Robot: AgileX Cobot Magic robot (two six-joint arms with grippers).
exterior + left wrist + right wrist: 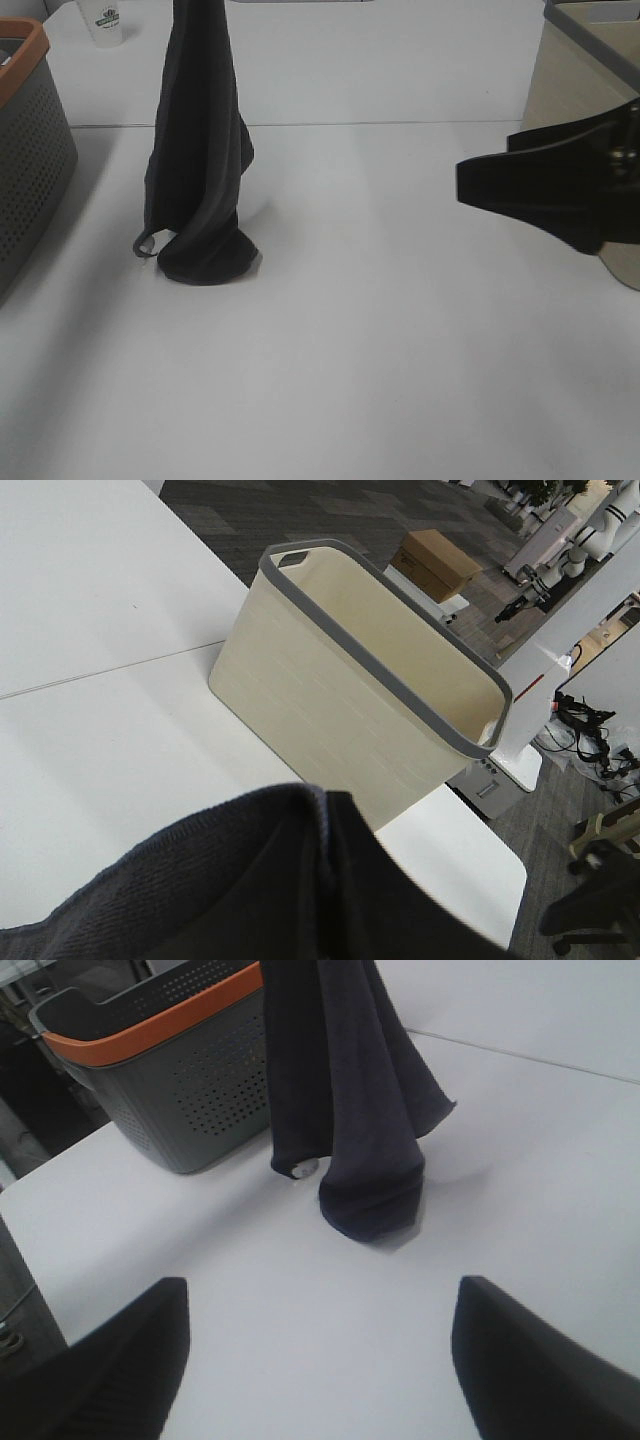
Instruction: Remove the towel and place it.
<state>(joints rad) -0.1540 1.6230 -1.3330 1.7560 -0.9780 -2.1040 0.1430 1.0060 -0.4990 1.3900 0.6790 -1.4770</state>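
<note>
White tabletop (330,400) fills the near part of the scene and lies bare in front of the camera. At the right edge, the right gripper (322,1310) hovers above the table with its two dark fingers (120,1360) spread wide apart and nothing between them. It points left towards the towel (200,160) and is well apart from it.

That dark charcoal towel hangs on the left side of the table in a tall, narrow drape, and its top runs out of the high view. Its lower end touches the tabletop and bunches there in a small rounded heap. A small grey loop (146,243) sticks out at its lower left corner.

In the left wrist view a fold of the cloth covers the left gripper, so its fingers are hidden. It seems to be clamped on the towel's top.

To the left of the towel, a grey perforated basket (30,170) with an orange rim stands at the table's edge. A cream basket (320,700) with a grey rim stands at the far right. A paper cup (103,22) stands at the far left.
</note>
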